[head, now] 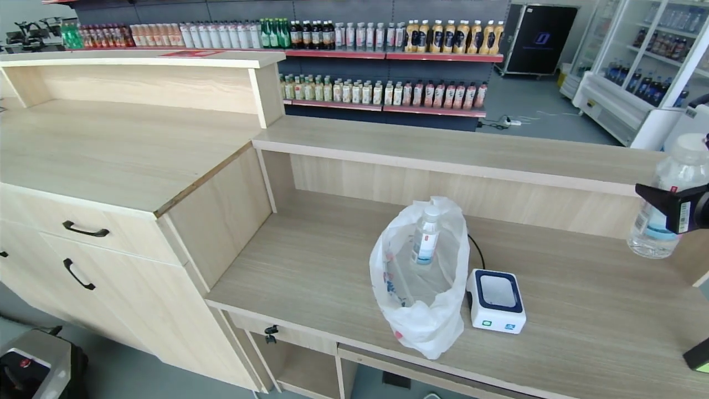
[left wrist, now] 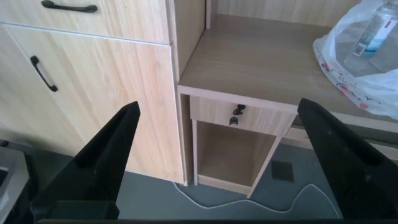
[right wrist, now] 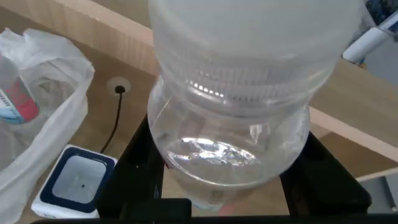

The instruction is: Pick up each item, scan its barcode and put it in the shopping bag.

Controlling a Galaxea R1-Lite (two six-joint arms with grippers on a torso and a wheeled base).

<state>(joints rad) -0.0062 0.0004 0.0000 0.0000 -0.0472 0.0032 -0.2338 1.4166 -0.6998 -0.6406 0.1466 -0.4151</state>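
Clear plastic water bottle (head: 676, 169) with a white cap and pale blue label stood upright in the right gripper (head: 673, 206) at the far right end of the light wood checkout counter (head: 581, 310). The black fingers were closed around the bottle's middle. Whether the base touched the counter could not be made out.

Well apart from it, toward the middle of the counter, a white translucent plastic shopping bag (head: 421, 299) stood open, with a smaller clear bottle (head: 425, 241) with a red-and-blue label upright inside. A white box-shaped barcode scanner (head: 496, 299) with a dark blue-framed window sat just beside the bag, on the side nearer the held bottle. A thin black cable (head: 476, 249) ran behind it.

The left gripper (left wrist: 219, 109) hung low in front of the counter, its two black fingers spread wide with nothing between them, facing a light wood cabinet (left wrist: 93, 81) with black handles.

Red-edged shelves of bottled drinks (head: 388, 55) lined the wall behind the counter.
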